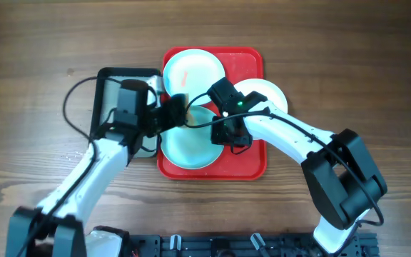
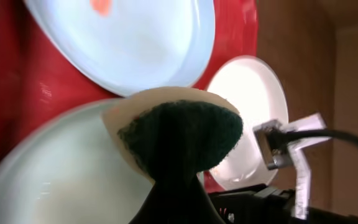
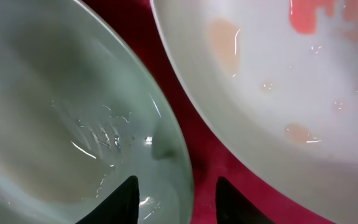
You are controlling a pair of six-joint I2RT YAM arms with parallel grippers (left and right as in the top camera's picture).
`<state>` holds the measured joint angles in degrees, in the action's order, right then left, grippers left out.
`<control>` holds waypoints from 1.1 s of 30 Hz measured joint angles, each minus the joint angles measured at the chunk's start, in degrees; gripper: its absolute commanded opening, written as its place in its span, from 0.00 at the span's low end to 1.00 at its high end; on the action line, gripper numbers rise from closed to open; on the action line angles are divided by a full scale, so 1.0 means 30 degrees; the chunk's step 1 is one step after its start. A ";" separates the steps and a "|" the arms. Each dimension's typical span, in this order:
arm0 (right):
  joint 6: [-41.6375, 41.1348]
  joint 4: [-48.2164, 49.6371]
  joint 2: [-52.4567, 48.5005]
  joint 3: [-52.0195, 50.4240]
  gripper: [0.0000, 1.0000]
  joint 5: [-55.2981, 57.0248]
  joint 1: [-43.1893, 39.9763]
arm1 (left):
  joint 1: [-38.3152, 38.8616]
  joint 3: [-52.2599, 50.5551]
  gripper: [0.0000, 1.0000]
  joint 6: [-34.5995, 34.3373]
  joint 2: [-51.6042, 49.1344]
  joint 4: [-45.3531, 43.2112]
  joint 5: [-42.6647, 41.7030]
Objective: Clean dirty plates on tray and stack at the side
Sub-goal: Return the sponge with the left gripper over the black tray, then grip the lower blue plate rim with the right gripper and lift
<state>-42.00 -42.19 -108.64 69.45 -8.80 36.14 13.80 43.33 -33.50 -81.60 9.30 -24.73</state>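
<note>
A: Overhead view: where are the plates?
B: A smeared round light blue plastic plate (image 1: pixel 193 70) is laid at the far left of the large red rectangular plastic tray (image 1: pixel 247 63). A second light blue plate (image 1: pixel 184 146) is laid at the near left. A round white plastic plate (image 1: pixel 268 93) overhangs the tray's right rim.
A: Grippers?
B: A yellow sponge with a dark green scouring face (image 2: pixel 179 134) is pinched by the left gripper (image 1: pixel 173 112) over the second light blue plate's far rim. Contact cannot be told. The right gripper (image 3: pixel 179 200) is spread, with that plate's right rim between its fingers. A dark grey tray (image 1: pixel 109 75) is set just left of the red one.
</note>
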 measured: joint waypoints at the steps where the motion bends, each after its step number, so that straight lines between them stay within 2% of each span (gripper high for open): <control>1: 0.0000 -0.0022 0.0000 0.0000 0.40 0.0000 0.0000 | -0.0189 0.0000 0.04 0.0204 0.0342 0.0197 0.0342; 3: 0.0000 0.0051 0.0000 -0.0007 0.39 0.0000 0.0000 | -0.0699 0.0000 0.04 0.0765 0.1217 0.0998 0.1494; 9: -0.0124 0.0685 0.0000 -0.0561 0.19 0.0007 0.0000 | -0.2076 0.0000 0.04 0.1858 0.2594 0.1778 0.5275; 15: -0.0153 0.0896 0.0000 -0.0663 0.04 0.0007 0.0000 | -0.3104 0.0000 0.04 0.3286 0.2659 0.2674 0.8714; 22: 0.0007 0.0882 0.0000 -0.0663 0.04 0.0029 -0.0022 | -0.3657 0.0000 0.04 0.4080 0.2390 0.3803 1.0790; 33: 0.1494 -0.0605 0.0867 0.0044 0.04 0.0015 -0.0357 | -0.3730 0.0000 0.04 0.4787 0.2375 0.4466 1.1285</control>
<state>-37.52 -44.01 -106.04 69.58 -8.75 35.07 2.61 43.33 -19.14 -74.48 22.70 9.13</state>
